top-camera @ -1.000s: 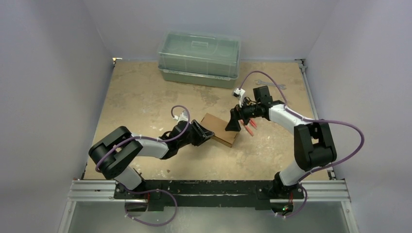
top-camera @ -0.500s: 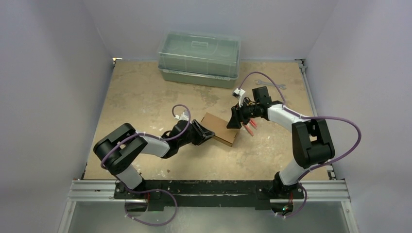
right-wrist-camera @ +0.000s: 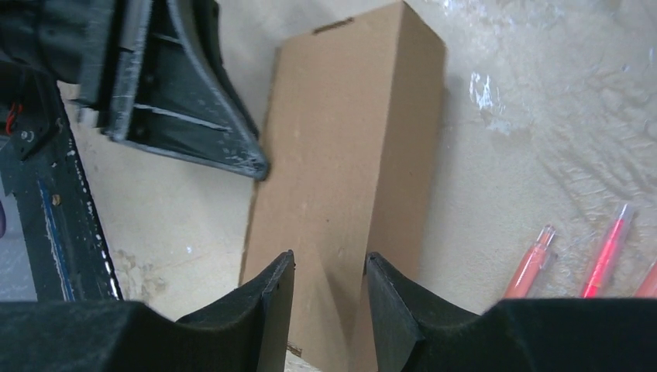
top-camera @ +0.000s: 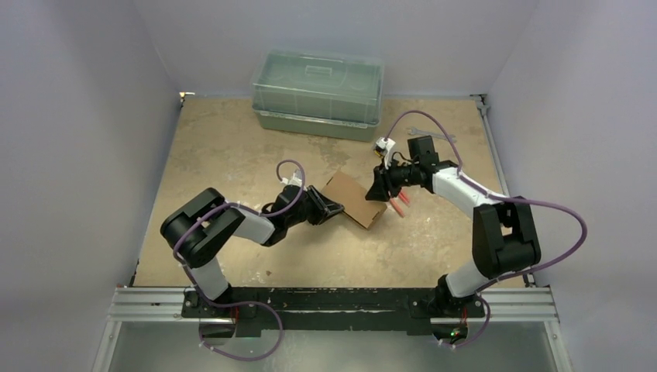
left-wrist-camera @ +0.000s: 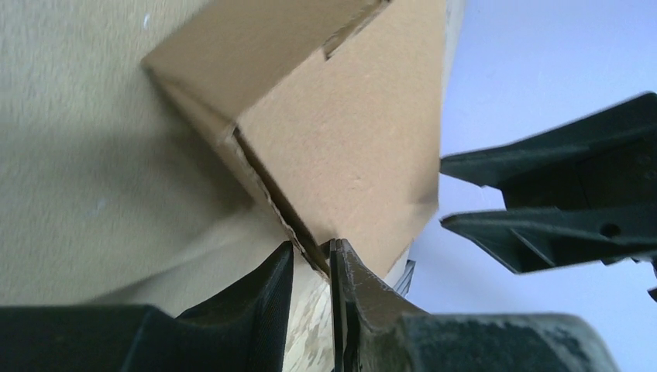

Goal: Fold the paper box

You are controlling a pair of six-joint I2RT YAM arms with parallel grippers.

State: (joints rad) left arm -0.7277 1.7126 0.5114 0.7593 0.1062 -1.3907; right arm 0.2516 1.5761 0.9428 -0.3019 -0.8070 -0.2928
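The paper box (top-camera: pixel 355 198) is a small brown carton lying aslant at mid-table, its left end tipped up. My left gripper (top-camera: pixel 333 208) is at that left end. In the left wrist view its jaws (left-wrist-camera: pixel 311 260) are narrowed on the box's (left-wrist-camera: pixel 341 139) lower corner edge. My right gripper (top-camera: pixel 380 189) is at the box's right end. Its jaws (right-wrist-camera: pixel 329 263) stand partly apart with the edge of the box (right-wrist-camera: pixel 341 132) between them. The left gripper's fingers (right-wrist-camera: pixel 194 108) show beyond the box there.
A large translucent green-grey lidded bin (top-camera: pixel 318 93) stands at the back. Several red pens (top-camera: pixel 399 204) lie on the table just right of the box, under the right gripper. A small metal wrench (top-camera: pixel 424 132) lies at the back right.
The left arm has pushed forward and its jaws have narrowed on the box's edge; the box has turned and tipped. The right jaws have closed from wide to partly apart.
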